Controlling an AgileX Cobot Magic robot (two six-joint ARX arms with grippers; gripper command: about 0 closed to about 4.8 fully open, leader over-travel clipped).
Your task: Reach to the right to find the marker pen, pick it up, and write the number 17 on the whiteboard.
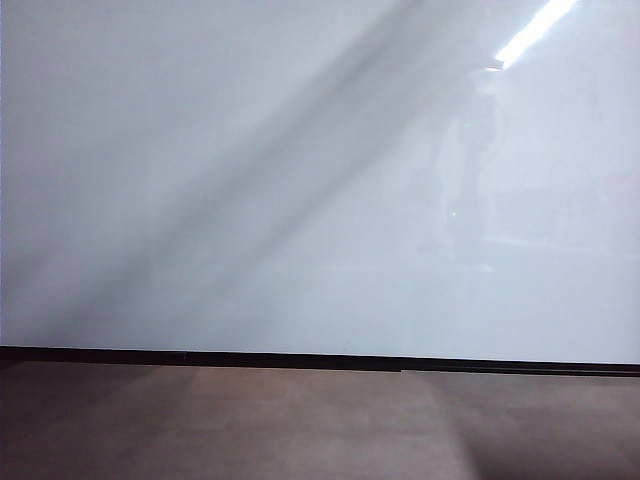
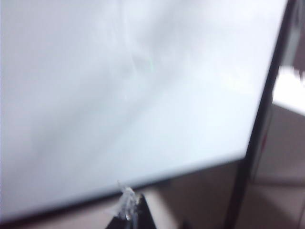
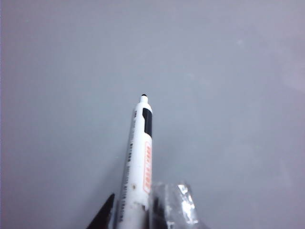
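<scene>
The whiteboard fills nearly all of the exterior view, standing upright at the far side, glossy, with a bright light streak reflected at its upper right and a broad grey shadow band slanting across it. A thin black strip runs along its lower edge, and the dull brown-grey surface lies in front of it, nearer the camera. No arm appears in this view.

In the right wrist view, the right gripper is closed on the marker. 1 dark finger sits on one side of the barrel and a finger wrapped in clear tape on the other, both touching it. The marker is white with orange lettering and a black band near its small black tip, which points away from the gripper toward a plain grey-white background; whether the tip touches anything I cannot tell.

In the left wrist view, the left gripper shows only as a dark, tape-tipped finger at the frame edge; I cannot tell how far it is open, and nothing is seen in it. The whiteboard lies beyond it, tilted in the frame, its dark edge just past the fingertip.
</scene>
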